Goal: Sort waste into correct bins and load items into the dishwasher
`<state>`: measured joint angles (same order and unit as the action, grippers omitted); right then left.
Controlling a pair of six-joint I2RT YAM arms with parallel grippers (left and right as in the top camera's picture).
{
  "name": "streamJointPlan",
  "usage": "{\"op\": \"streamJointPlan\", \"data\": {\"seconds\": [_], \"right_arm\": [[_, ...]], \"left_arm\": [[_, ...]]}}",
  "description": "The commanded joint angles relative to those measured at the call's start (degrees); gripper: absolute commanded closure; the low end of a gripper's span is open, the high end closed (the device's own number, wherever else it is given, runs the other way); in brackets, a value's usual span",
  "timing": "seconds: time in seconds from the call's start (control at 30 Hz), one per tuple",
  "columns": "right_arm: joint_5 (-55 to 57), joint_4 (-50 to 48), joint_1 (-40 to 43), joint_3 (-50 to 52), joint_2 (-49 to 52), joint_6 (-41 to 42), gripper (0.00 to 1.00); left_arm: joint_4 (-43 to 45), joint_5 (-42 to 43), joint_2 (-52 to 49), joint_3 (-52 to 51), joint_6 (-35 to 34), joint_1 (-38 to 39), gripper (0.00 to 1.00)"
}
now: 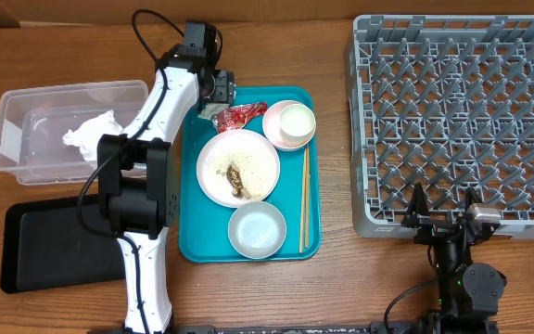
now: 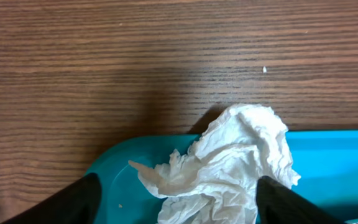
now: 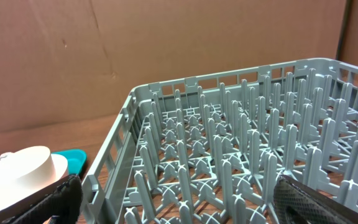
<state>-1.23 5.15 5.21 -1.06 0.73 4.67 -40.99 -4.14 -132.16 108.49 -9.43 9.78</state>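
My left gripper (image 1: 219, 91) (image 2: 178, 183) is at the far left corner of the teal tray (image 2: 340, 162), open, with its fingers on either side of a crumpled white napkin (image 2: 235, 155). A gap shows between the left finger (image 2: 61, 205) and the paper. A red wrapper (image 1: 241, 115) lies just beside it. On the tray are the plate (image 1: 238, 165) with brown scraps and rice, a pink bowl (image 1: 276, 134) holding a white cup (image 1: 297, 121), a grey bowl (image 1: 257, 229) and chopsticks (image 1: 304, 199). My right gripper (image 1: 443, 199) (image 3: 178, 186) is open at the near edge of the dishwasher rack (image 1: 462, 121) (image 3: 241, 143).
A clear tub (image 1: 26, 139) at the left holds another white napkin (image 1: 89, 133). In front of it lies a flat black tray (image 1: 54, 246). The left arm (image 1: 146, 186) stretches between these bins and the teal tray (image 1: 193, 243). Brown cardboard stands behind the rack.
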Motion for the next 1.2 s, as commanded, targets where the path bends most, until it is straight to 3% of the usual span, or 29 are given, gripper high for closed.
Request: {"op": "streamJointPlan", "data": {"seconds": [0.0,0.3,0.43,0.77,0.83,0.9,1.03,1.17], "right_arm": [[0.11,-0.33,0.28,0.61,-0.57,-0.17,0.0],[0.11,-0.33,0.28,0.61,-0.57,-0.17,0.0],[0.11,-0.33,0.28,0.61,-0.57,-0.17,0.0],[0.11,-0.33,0.28,0.61,-0.57,-0.17,0.0],[0.11,-0.33,0.28,0.61,-0.57,-0.17,0.0],[0.11,-0.33,0.28,0.61,-0.57,-0.17,0.0],[0.11,-0.33,0.28,0.61,-0.57,-0.17,0.0],[0.11,-0.33,0.28,0.61,-0.57,-0.17,0.0]], "left_arm": [[0.52,1.31,-0.85,1.01,-1.57,0.74,0.25],[0.96,0.76,-1.99,0.76,-2.01,0.74,0.25],[1.51,0.74,-2.01,0.74,-1.99,0.74,0.31],[1.7,0.79,-2.03,0.74,-2.4,0.74,0.35],[1.33,0.76,-2.03,0.74,-2.4,0.74,0.41],[1.14,0.76,-2.03,0.74,-2.4,0.74,0.55],[1.16,0.79,-2.03,0.74,-2.4,0.74,0.65],[1.16,0.87,-2.01,0.81,-2.4,0.74,0.96]]}}
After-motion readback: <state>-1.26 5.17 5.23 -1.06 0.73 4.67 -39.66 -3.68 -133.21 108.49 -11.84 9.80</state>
